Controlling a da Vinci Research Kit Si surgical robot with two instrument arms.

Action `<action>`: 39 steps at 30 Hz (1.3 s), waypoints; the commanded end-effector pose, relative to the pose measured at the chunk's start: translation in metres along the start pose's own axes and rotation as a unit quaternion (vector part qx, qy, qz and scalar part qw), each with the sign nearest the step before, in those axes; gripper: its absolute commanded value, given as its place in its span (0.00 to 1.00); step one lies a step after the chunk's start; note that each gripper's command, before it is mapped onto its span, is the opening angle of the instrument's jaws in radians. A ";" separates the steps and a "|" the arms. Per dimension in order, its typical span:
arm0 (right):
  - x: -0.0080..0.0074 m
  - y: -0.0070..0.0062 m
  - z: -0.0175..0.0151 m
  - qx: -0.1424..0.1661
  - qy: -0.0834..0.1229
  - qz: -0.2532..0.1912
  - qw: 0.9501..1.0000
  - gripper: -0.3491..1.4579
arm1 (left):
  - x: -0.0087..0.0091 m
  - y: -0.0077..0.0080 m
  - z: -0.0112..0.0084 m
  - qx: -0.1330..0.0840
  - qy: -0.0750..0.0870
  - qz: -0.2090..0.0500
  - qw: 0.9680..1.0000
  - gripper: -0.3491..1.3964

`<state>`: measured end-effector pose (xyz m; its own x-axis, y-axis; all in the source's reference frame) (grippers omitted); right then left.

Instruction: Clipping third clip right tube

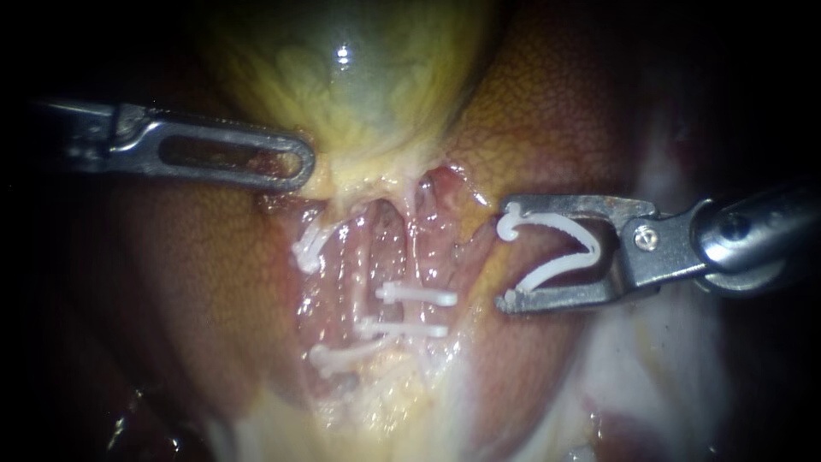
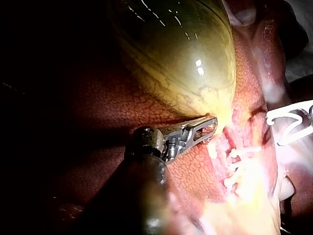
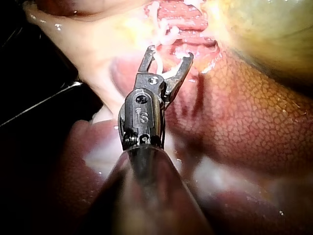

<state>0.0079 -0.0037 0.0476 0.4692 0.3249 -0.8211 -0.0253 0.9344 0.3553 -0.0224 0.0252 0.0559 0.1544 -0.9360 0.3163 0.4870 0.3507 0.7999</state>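
Observation:
My right instrument (image 1: 505,259) comes in from the right, its jaws wide apart with an open white clip (image 1: 509,228) seated between them, touching both. It hangs just right of the right tube (image 1: 412,269), apart from it. Two white clips, one (image 1: 416,296) above the other (image 1: 402,328), sit across that tube. My left instrument (image 1: 299,167) has its slotted jaws shut on the yellow neck of the gallbladder (image 1: 359,77). The right wrist view shows the clip-bearing jaws (image 3: 170,53) just short of the dissected bed. In the left wrist view the jaws (image 2: 210,125) pinch the gallbladder's lower edge.
Two more white clips, an upper one (image 1: 306,248) and a lower one (image 1: 338,358), sit on the strand to the left. Liver (image 1: 197,274) flanks the dissected bed on both sides. Pale fatty tissue (image 1: 633,368) lies under my right instrument's shaft.

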 end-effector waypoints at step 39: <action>0.0011 -0.0003 0.0012 0.008 0.018 0.037 0.999 0.47 | -0.0056 -0.0017 -0.0087 -0.015 -0.040 -0.008 0.999 0.00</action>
<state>0.0096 -0.0038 0.0471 0.4328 0.4154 -0.8001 -0.0521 0.8976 0.4378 -0.0167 0.0295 0.0483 0.0761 -0.9356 0.3447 0.5138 0.3331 0.7906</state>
